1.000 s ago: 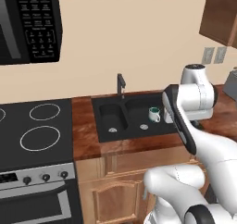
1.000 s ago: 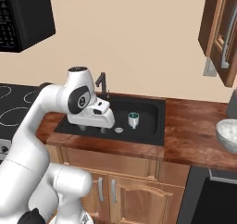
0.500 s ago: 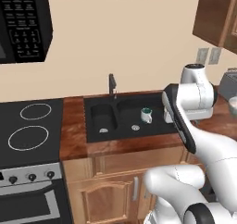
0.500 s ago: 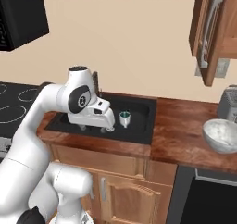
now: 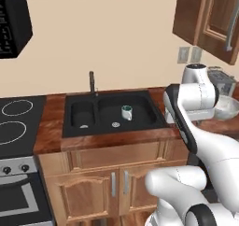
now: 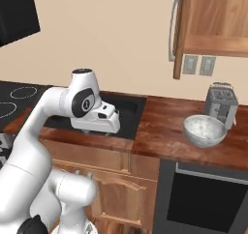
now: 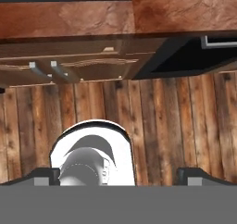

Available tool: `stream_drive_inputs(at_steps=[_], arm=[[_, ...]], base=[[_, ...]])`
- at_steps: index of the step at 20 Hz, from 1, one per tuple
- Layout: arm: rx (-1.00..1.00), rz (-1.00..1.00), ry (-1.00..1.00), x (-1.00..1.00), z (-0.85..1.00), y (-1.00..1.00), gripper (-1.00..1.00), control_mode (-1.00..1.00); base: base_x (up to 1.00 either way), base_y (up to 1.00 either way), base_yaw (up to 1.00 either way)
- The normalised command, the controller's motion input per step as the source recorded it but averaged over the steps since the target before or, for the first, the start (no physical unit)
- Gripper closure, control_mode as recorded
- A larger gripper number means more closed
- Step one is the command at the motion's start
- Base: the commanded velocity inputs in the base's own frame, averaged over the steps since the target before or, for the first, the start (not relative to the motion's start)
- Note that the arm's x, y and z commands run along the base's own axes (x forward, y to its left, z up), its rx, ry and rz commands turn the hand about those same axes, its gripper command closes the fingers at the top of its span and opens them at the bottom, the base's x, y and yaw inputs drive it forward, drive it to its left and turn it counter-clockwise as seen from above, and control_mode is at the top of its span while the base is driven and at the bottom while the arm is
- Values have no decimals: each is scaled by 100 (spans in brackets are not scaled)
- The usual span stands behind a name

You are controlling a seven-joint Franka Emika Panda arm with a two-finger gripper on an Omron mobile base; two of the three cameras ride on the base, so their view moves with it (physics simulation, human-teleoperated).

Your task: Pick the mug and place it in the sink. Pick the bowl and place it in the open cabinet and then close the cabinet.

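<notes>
The small white mug with teal inside and rim (image 5: 126, 112) is seen upright in the larger right basin of the black recessed double-basin sink (image 5: 144, 119), near a round silver drain (image 5: 115, 124). The wide grey-white speckled stone-like bowl (image 6: 204, 130) is observed on the reddish-brown wooden counter (image 6: 160, 126), just in front of the silver toaster (image 6: 221, 101). The medium-brown wooden wall cabinet (image 6: 213, 20) is noted above, its panelled door (image 5: 225, 24) standing open.

The two-finger gripper (image 7: 118, 176) is found released, its dark fingertips (image 7: 44, 176) set wide apart with nothing between them, pointed down at the plank floor (image 7: 162, 126).

Compared with the picture of a second ago, the whole scene has shifted left: the base has been driven right, the bowl and toaster have come further into view, and the mug has stayed in the sink.
</notes>
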Motion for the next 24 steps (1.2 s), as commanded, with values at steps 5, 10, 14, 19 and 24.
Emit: stream_drive_inputs(at_steps=[5,10,14,19,24], arm=[[0,0,0,0,0,0,-100,100],[0,0,0,0,0,0,-100,100],[0,0,0,0,0,0,-100,100],[0,0,0,0,0,0,-100,100],[0,0,0,0,0,0,-100,100]], base=[[-37,-57,0],[-47,-83,-4],[-31,-72,0],[-16,-62,0],[3,-33,0]])
